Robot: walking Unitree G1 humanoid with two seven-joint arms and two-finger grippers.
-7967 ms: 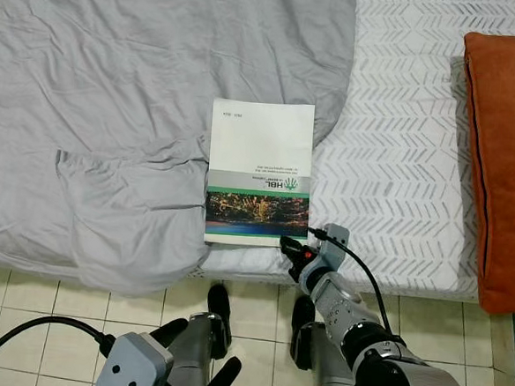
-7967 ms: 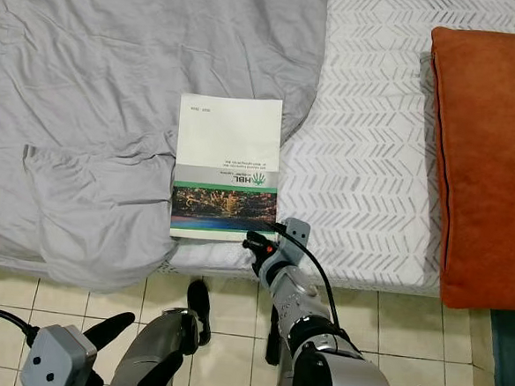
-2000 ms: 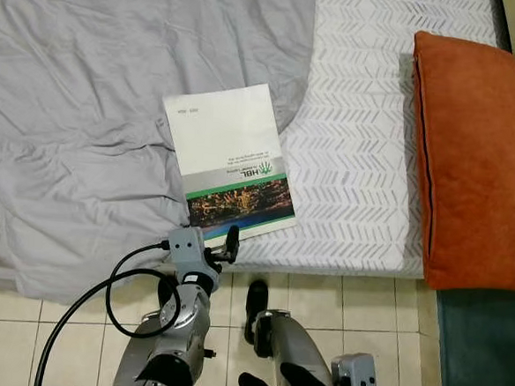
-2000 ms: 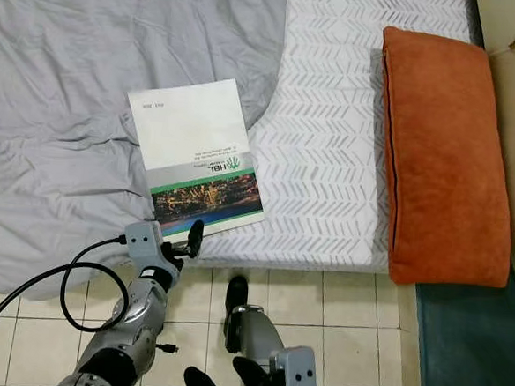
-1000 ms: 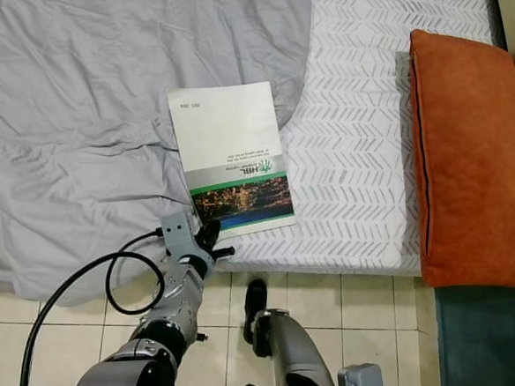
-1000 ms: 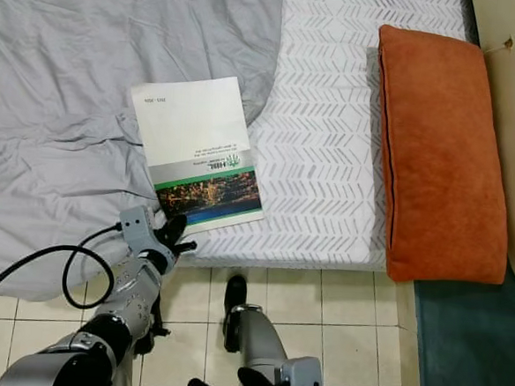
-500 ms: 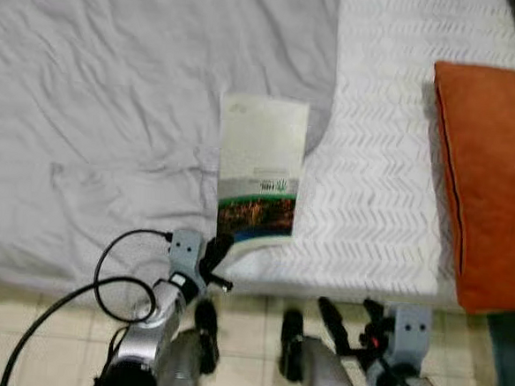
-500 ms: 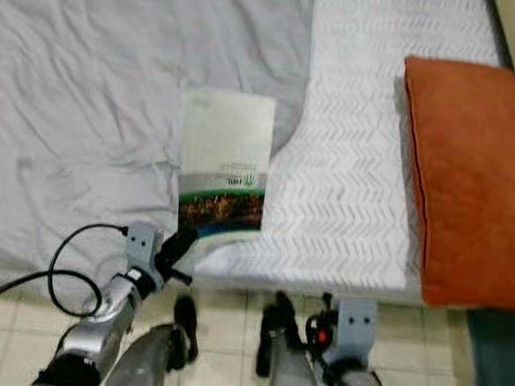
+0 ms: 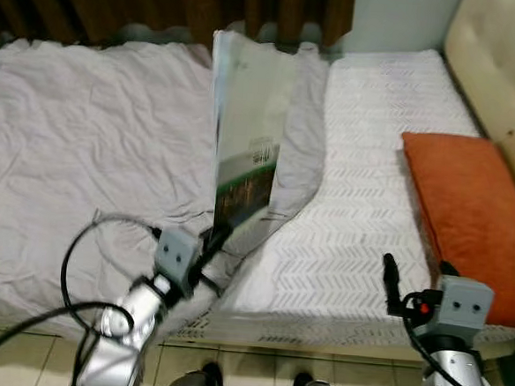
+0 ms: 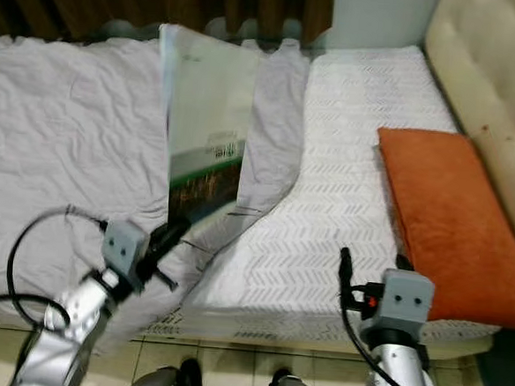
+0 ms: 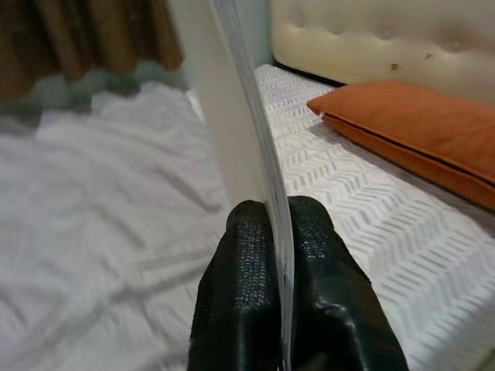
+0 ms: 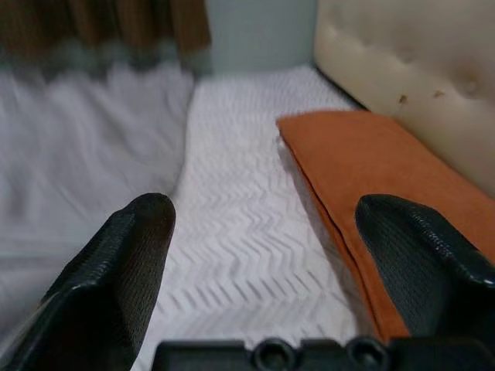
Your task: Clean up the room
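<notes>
Pinching one booklet upright, left gripper; right gripper wide, empty.

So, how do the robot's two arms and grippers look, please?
Both arms are silver metal, each carrying a grey camera box at the wrist and a looping black cable. The left gripper and right gripper have long black fingers with finely textured, rounded pads.

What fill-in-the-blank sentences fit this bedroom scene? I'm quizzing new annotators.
1. The left gripper is shut on the ____.
2. The right gripper has its fingers ____.
3. The pillow is coloured ____.
4. The booklet is held ____ above the bed.

Missing: booklet; open; orange; upright
</notes>
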